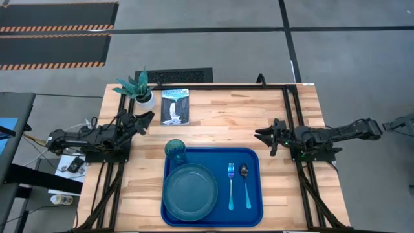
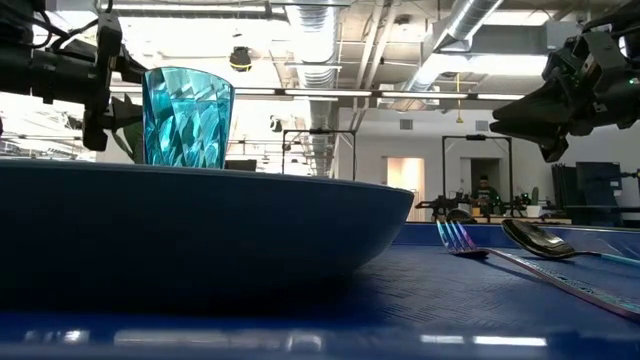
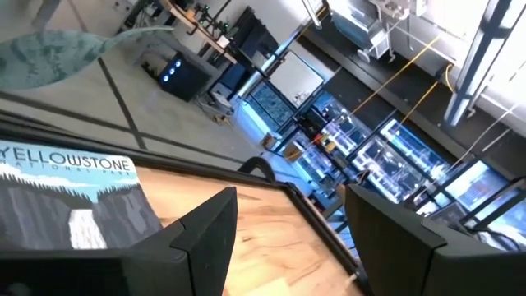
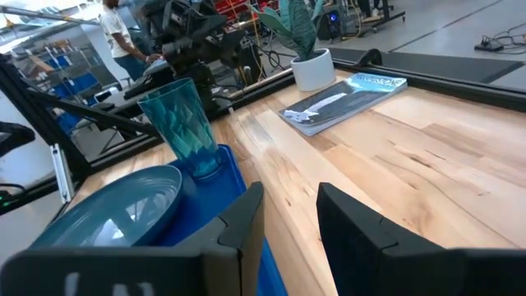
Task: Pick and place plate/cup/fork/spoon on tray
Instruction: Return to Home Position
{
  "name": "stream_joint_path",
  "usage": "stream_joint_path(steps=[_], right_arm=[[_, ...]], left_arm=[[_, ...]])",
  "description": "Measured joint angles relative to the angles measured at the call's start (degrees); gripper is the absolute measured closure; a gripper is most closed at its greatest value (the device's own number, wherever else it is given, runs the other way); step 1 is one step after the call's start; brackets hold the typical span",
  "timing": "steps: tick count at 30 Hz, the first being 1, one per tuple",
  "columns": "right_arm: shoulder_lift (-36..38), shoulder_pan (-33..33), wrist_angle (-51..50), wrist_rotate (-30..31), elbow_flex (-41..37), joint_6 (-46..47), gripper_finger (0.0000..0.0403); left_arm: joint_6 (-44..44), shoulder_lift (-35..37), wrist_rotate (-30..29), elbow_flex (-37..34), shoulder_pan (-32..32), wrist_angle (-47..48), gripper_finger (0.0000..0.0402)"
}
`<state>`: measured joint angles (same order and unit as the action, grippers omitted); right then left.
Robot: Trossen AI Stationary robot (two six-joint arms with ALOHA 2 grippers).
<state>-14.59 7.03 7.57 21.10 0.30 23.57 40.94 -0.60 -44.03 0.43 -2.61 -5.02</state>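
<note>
All four pieces sit on the tray: the plate fills its left half, the cup stands upright at the far left corner just beyond the plate, and the fork and spoon lie side by side in the right half, handles toward the near edge, the fork on the left. The task looks complete, so the remaining risks come from the arms pulling back. The left gripper hovers over bare wood well left of the tray, near the plant pot and the booklet, its fingers apart and holding nothing; a careless swing toward the far side could knock the pot over or push the booklet. The right gripper hangs above the table just beyond the tray's far right corner, fingers spread and empty; if it dropped or swept toward the near side it could clip the tray rim and jolt the spoon and fork out of line. The cup, tall and light, looks the likeliest to tip if the tray were bumped.
</note>
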Motion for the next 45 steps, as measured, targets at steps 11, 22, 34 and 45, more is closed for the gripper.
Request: stream_joint_path(steps=[11,22,34,45], right_arm=[[0.00,0.00,-0.52,-0.04,-0.02,0.00,0.0265],[0.00,0.00,-0.54,-0.04,-0.04,0.00,0.0264],[0.00,0.00,-0.54,-0.04,-0.04,-0.02,0.0264],[0.00,0.00,-0.55,-0.04,-0.04,-0.02,0.0264]], left_arm=[[-2.80,0.00,0.07,-0.02,0.00,0.01,0.0187],[-4.70,0.00,0.07,-0.04,0.00,0.00,0.0187],[-4.72,0.00,0.09,-0.04,0.00,0.02,0.0187],[-4.72,0.00,0.09,-0.04,0.00,0.00,0.0187]])
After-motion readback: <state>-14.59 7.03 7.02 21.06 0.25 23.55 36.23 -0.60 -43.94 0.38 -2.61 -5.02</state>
